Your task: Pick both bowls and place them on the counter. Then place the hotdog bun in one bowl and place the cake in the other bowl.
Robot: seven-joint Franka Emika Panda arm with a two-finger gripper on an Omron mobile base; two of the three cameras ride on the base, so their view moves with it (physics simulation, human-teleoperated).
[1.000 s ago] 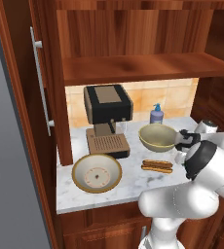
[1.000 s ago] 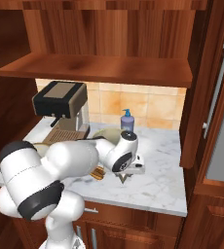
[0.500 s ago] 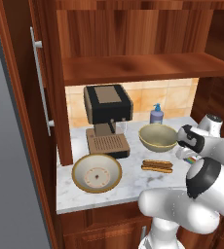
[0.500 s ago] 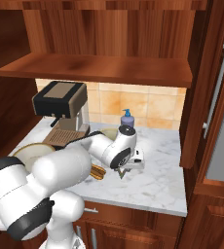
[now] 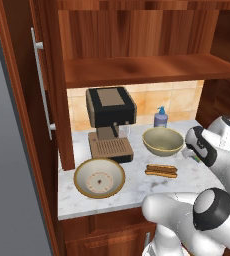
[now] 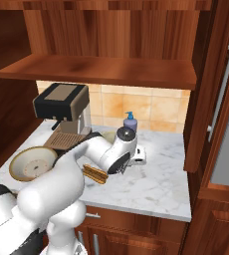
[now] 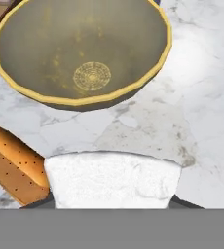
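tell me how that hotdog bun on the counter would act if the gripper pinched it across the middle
The hotdog bun looks long and narrow, lying flat on the marble counter, so it probably won't roll. Its bready surface suggests it is light and would likely squash somewhat. Gripped off-centre, it might sag or swing.

Shallow bowl (image 5: pixel 99 178): cream-grey, tan-rimmed, upright, set near counter (image 5: pixel 137 187) front edge.
Deep bowl (image 5: pixel 163 141): olive-tan, upright, empty, set further back.
Hotdog bun (image 5: pixel 161 171): laid flat in front of deep bowl.
Cake (image 5: pixel 197 159): striped, mostly hidden.
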